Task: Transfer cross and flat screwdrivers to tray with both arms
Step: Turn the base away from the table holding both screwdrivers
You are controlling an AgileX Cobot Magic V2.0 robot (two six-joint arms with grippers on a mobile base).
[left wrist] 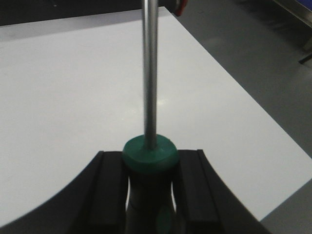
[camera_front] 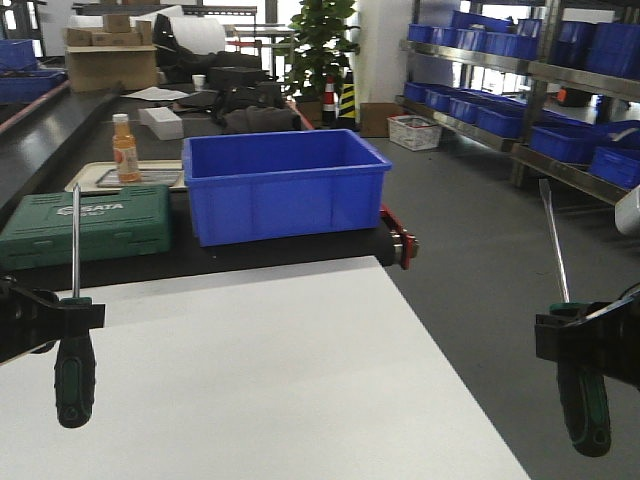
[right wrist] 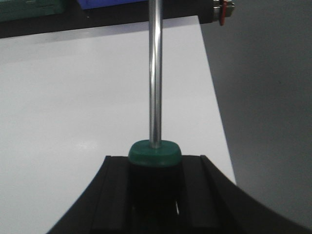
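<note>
White table; blue bin, green case beyond held screwdrivers.

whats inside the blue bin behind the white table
Only the blue bin's bare inner walls show, nothing rising above the rim. Its floor is hidden by the front wall.

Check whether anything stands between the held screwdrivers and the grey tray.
Yes. The green tool case lies directly before the grey tray, an orange bottle stands on its left part, and the blue bin flanks its right. The left screwdriver and right screwdriver likely must be lifted over these.
</note>
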